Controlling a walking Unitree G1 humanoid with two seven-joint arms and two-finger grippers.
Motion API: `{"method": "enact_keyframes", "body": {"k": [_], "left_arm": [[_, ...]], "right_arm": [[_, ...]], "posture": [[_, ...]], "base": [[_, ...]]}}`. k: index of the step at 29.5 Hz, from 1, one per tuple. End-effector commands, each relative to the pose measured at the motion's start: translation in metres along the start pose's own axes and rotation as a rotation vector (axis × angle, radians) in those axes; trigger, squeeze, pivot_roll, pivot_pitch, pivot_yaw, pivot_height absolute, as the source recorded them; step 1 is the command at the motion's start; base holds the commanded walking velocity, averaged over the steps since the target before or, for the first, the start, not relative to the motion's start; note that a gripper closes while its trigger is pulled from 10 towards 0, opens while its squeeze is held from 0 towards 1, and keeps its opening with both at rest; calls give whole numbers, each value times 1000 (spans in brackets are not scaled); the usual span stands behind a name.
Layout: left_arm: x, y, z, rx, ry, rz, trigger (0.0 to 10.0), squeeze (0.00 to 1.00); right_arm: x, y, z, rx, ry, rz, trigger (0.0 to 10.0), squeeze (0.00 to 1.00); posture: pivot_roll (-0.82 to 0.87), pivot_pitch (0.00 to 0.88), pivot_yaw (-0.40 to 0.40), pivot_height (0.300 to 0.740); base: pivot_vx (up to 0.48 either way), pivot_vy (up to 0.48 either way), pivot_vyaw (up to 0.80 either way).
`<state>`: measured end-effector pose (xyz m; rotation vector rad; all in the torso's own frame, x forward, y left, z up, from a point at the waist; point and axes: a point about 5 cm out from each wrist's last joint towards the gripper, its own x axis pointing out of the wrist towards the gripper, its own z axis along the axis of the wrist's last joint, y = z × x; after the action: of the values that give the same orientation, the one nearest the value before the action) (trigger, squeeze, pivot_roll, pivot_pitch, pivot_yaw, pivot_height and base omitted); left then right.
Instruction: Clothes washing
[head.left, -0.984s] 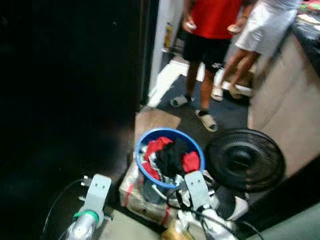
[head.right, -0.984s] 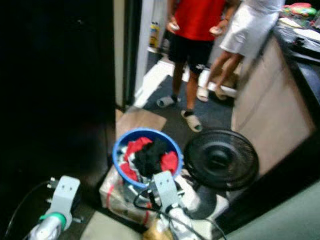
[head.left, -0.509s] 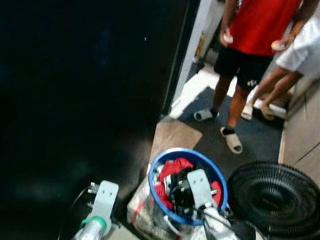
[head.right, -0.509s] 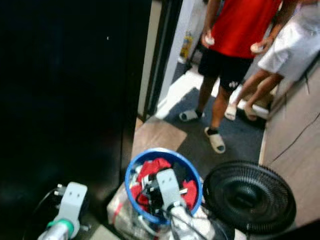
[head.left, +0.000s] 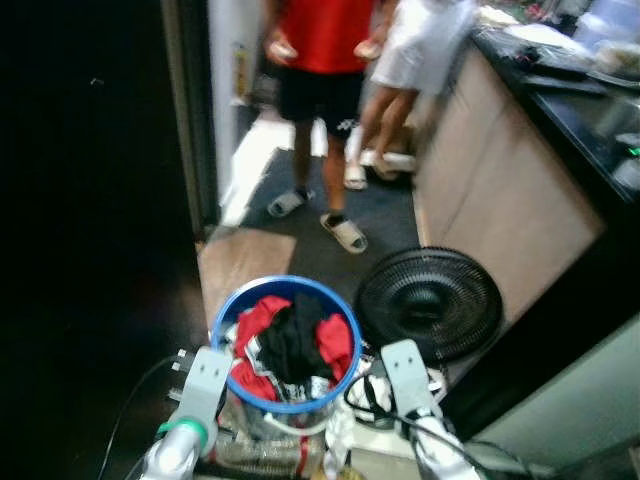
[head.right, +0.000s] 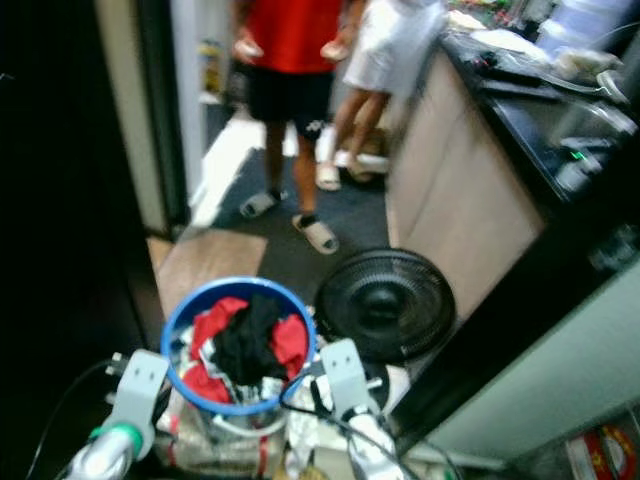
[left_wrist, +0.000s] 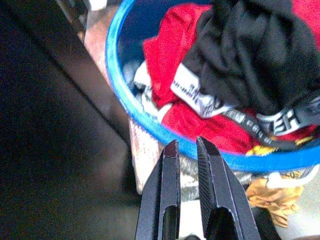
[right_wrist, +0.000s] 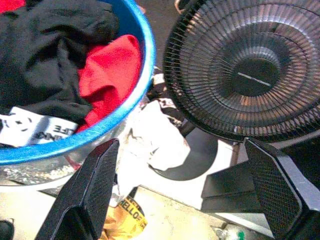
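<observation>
Clothes (head.left: 292, 340) in the basin (head.left: 228, 303), lower centre: soft, light, likely to snag. Grip the top black bunch. Left gripper (left_wrist: 186, 147) fingers are pressed together; right gripper (right_wrist: 187, 150) fingers are spread wide.

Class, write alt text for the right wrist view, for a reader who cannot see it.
The right gripper, fingers spread wide, hangs above clutter between a blue laundry basket of red and black clothes and a black fan lying face up.

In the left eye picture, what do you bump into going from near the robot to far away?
Left pincer → blue basket of clothes → wooden floor patch → person's sandal → red shirt.
</observation>
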<state>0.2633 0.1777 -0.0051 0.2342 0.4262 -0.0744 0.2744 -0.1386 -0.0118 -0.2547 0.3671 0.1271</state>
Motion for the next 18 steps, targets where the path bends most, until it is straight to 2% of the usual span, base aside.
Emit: {"method": "enact_keyframes", "body": {"k": [1, 15, 18], "left_arm": [[-4, -1, -12, 8, 41, -6, 10000, 0], [-3, -1, -12, 11, 40, 1, 10000, 0], [-3, -2, -10, -12, 25, 0, 10000, 0]], "right_arm": [[1, 0, 1, -8, 5, 1, 10000, 0], [1, 5, 3, -17, -10, 18, 10000, 0], [1, 6, 4, -20, -13, 22, 10000, 0]], "posture": [[177, 0, -50, 740], [176, 0, -46, 740], [176, 0, -46, 740]], "base": [[0, 0, 0], [0, 0, 0], [0, 0, 0]]}}
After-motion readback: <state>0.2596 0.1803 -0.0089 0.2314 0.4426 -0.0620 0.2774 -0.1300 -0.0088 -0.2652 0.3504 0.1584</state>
